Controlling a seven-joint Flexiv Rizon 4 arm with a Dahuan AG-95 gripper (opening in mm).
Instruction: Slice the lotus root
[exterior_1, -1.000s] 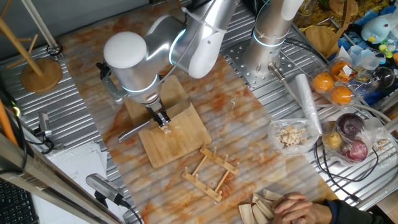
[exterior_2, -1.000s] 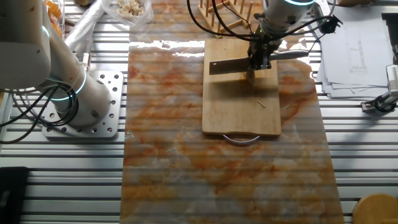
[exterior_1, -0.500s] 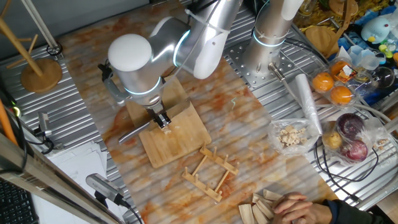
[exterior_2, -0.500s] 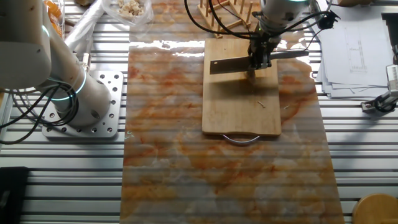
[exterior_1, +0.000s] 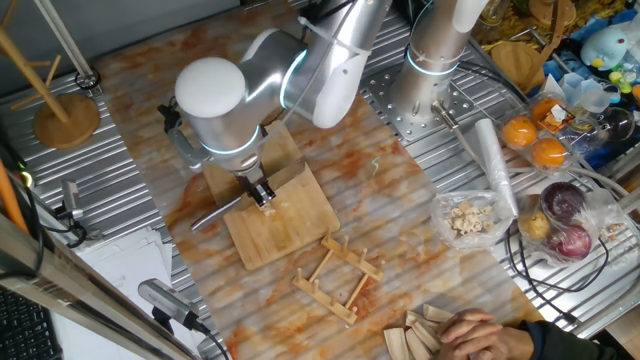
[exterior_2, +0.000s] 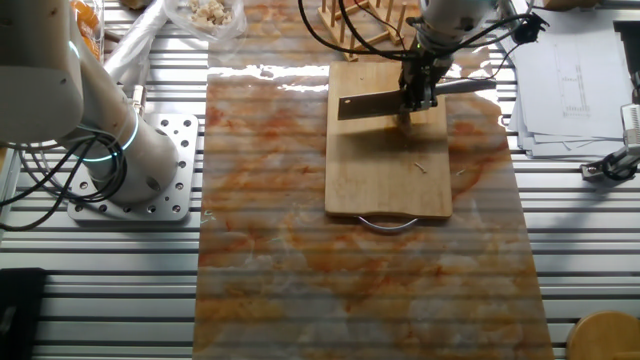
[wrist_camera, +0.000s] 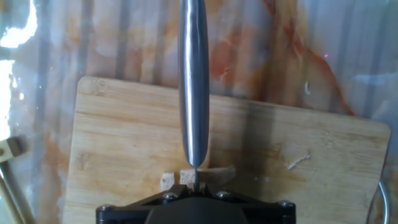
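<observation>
A table (exterior_1: 120, 70) of ribbed metal carries a marbled orange-and-white mat (exterior_2: 260, 200). At the left of one fixed view stands a round wooden stand (exterior_1: 66, 118), with papers (exterior_1: 120, 265) below it. Toward the middle, a wooden cutting board (exterior_1: 285, 215) lies on the mat, and the silver robot arm (exterior_1: 250, 85) bends down over it. Its gripper (exterior_1: 260, 192) is closed on the top of a knife's blade, next to the handle; in the other fixed view the flat steel blade points left across the far part of the board, its edge held above the wood. In the hand view the knife's metal handle runs straight up the middle, and the lotus root (wrist_camera: 186, 177) sits on the board right under it as small pale chunks, 2 on the left of the blade and 1 on the right. Near the board lies a wooden rack (exterior_1: 338, 275). Farther right are a clear bag of pale chunks (exterior_1: 466, 218), oranges (exterior_1: 535, 140) and dark red fruit (exterior_1: 565, 220). A person's hand (exterior_1: 480, 335) rests at the bottom right edge.
</observation>
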